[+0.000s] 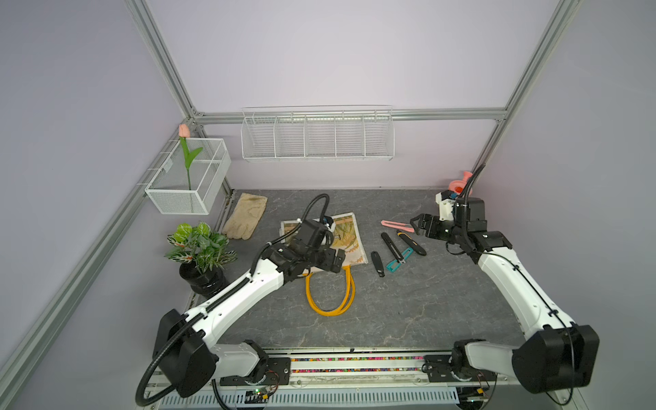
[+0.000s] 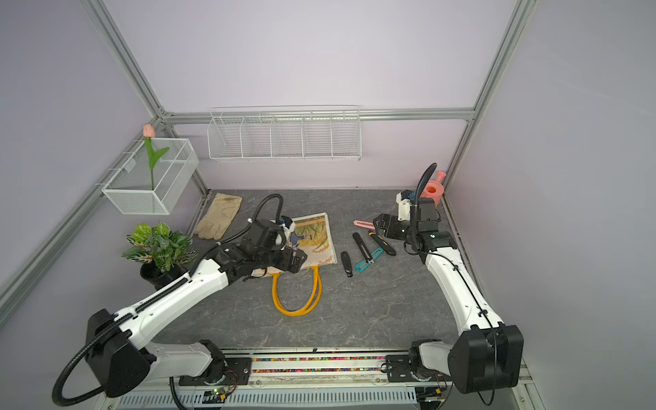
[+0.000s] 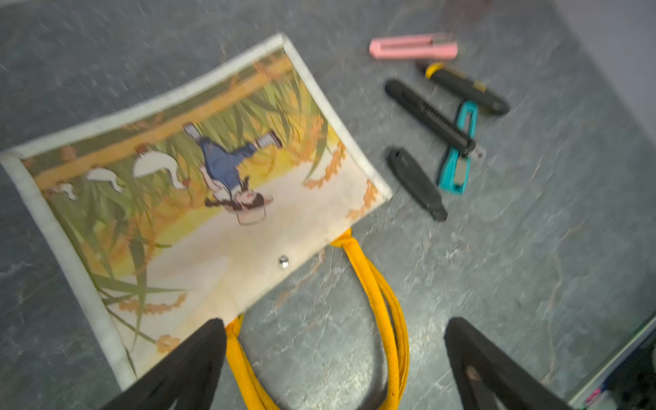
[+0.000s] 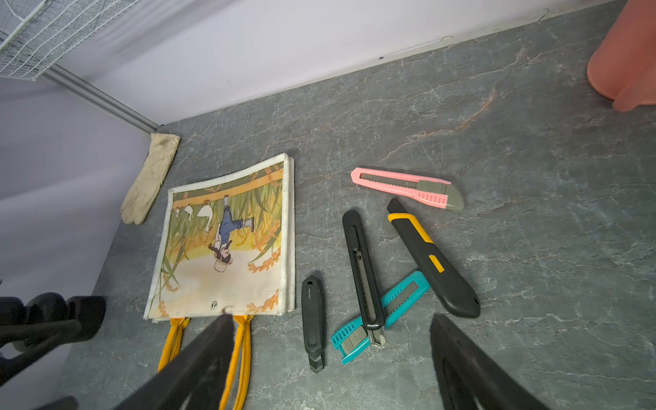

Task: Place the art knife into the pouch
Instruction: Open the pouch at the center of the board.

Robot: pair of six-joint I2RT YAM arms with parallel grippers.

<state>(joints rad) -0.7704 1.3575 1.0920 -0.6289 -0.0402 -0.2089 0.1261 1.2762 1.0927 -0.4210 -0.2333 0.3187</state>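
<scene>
Nothing of the task is done yet: the pouch (image 1: pixel 349 238) lies flat on the desk (image 1: pixel 408 301), its mouth closed along the six o'clock edge and its yellow-orange handles (image 1: pixel 328 312) trailing toward six o'clock. Five cutters lie loose at three o'clock of the pouch, none lifted: a pink cutter (image 4: pixel 408 188), a black-and-yellow cutter (image 4: pixel 431 262), a long black cutter (image 4: pixel 364 269) crossing a teal cutter (image 4: pixel 404 294), and a short black cutter (image 4: pixel 312 319) nearest the pouch. Which of them is the art knife I cannot tell. By my judgement the mouth has to be opened, and the knife picked, carried over and dropped in.

The left hand (image 3: pixel 335 321) is spread wide and holds nothing. It hangs over the pouch's mouth edge by the handle roots. One fingertip (image 3: pixel 209 340) overlaps the fabric in the blurred wrist view, but does not touch it. The right hand (image 4: pixel 332 316) is likewise spread wide and empty, poised above the desk at about one o'clock of the cutters, near the pink one's end, touching none.
</scene>
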